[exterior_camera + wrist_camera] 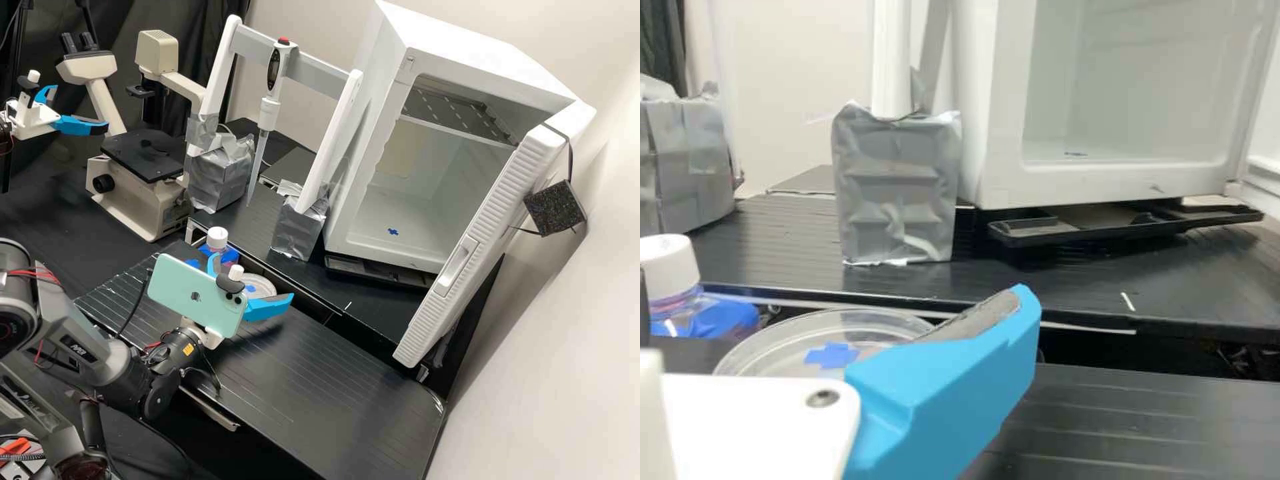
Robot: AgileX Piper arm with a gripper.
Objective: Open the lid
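the tool (253, 275) hung open at the clear petri dish (264, 284), its blue fingers (950, 375) spread wide. the dish, with a blue tape mark (832, 355) on it, sat just in front of the raised rear part of the bench (387, 320). in the wrist view, one finger covered part of its rim. the white-capped bottle (217, 238) stood close beside the dish, crowding that side. the mint-green smartphone (190, 293) hid part of the tool in the high view.

behind the dish rose a silver-taped block (299, 230) holding a white post (330, 143), and behind that a white incubator (373, 160), its ribbed door (467, 260) standing open. a pipette (269, 113) hung upright near the posts, and a microscope (143, 170) stood beyond the bottle.
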